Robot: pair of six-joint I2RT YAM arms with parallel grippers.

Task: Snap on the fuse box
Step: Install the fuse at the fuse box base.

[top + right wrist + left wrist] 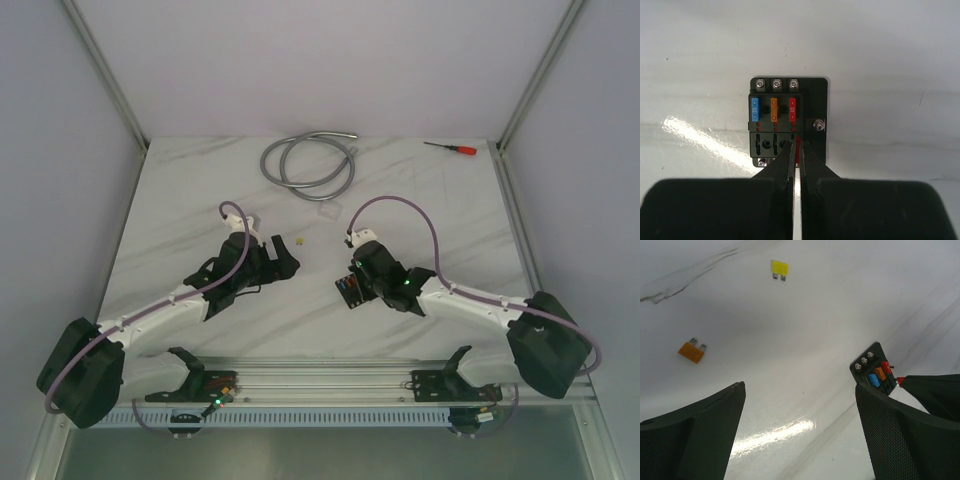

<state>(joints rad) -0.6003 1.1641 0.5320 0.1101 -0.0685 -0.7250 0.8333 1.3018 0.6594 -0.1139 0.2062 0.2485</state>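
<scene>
The fuse box (785, 120) is a small black block lying flat on the white table, with blue, orange and red fuses seated in its upper row. It also shows in the top view (350, 290) and in the left wrist view (873, 371). My right gripper (798, 145) is shut on a small red fuse (798, 151) and holds it at the right slot of the box's lower row. My left gripper (800, 386) is open and empty, left of the box. In the top view the left gripper (285, 265) and the right gripper (358, 285) face each other.
A loose yellow fuse (779, 268) and an orange fuse (691, 351) lie on the table ahead of my left gripper. A small clear cover (327, 211), a coiled grey hose (308, 160) and a red-handled screwdriver (452, 148) lie further back.
</scene>
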